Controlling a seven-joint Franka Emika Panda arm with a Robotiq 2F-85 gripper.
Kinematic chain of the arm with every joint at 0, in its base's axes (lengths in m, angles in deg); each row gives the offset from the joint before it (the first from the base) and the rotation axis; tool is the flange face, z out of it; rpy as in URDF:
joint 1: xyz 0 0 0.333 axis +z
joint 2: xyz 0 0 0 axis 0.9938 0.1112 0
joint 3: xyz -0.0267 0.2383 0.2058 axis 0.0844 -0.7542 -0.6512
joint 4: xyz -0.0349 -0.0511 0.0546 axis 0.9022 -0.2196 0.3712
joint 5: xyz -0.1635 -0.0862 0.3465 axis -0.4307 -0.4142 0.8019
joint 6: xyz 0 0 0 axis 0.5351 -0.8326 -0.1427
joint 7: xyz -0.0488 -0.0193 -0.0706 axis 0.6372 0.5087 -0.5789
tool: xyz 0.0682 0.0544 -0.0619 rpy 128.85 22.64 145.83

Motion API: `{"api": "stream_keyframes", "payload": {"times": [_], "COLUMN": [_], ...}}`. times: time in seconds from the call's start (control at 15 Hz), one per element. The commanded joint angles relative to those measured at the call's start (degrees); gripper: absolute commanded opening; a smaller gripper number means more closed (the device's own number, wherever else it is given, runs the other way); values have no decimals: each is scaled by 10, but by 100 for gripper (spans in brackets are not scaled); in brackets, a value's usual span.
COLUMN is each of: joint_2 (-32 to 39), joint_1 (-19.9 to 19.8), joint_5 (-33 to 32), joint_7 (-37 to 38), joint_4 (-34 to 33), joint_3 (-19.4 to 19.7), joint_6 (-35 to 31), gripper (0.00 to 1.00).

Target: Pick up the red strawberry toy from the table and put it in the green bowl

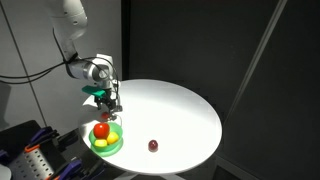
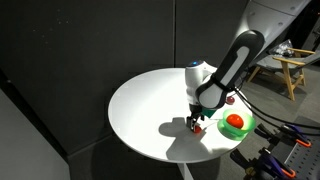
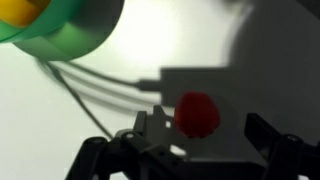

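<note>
While my end effector (image 3: pixel 208 132) hangs spread over the white table (image 1: pixel 180 110), the red strawberry toy (image 3: pixel 197 113) lies on the table between its fingers, ungripped, near the green bowl (image 3: pixel 60 45). If I close off-centre, the small toy could squirt sideways. The orange-red fruit (image 1: pixel 101 130) already in the bowl could, I judge, crowd the drop.

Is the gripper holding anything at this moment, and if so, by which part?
Nothing is held. The gripper is open, and the red strawberry toy lies between its jaws, which stand wider apart than the toy.
</note>
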Motion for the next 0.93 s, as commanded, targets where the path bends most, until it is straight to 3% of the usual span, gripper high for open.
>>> {"api": "stream_keyframes", "payload": {"times": [0.0,0.4,0.47,0.6,0.87], "joint_2": [19,34,35,36,28], "joint_1": [8,8,8,7,6], "joint_5": [2,3,3,3,5], "joint_7": [5,4,2,1,-5], "joint_4": [-23,-35,-36,-38,-35], "joint_3": [7,7,7,6,1], "joint_6": [4,5,5,6,19], "gripper": [100,100,75,66,31]}}
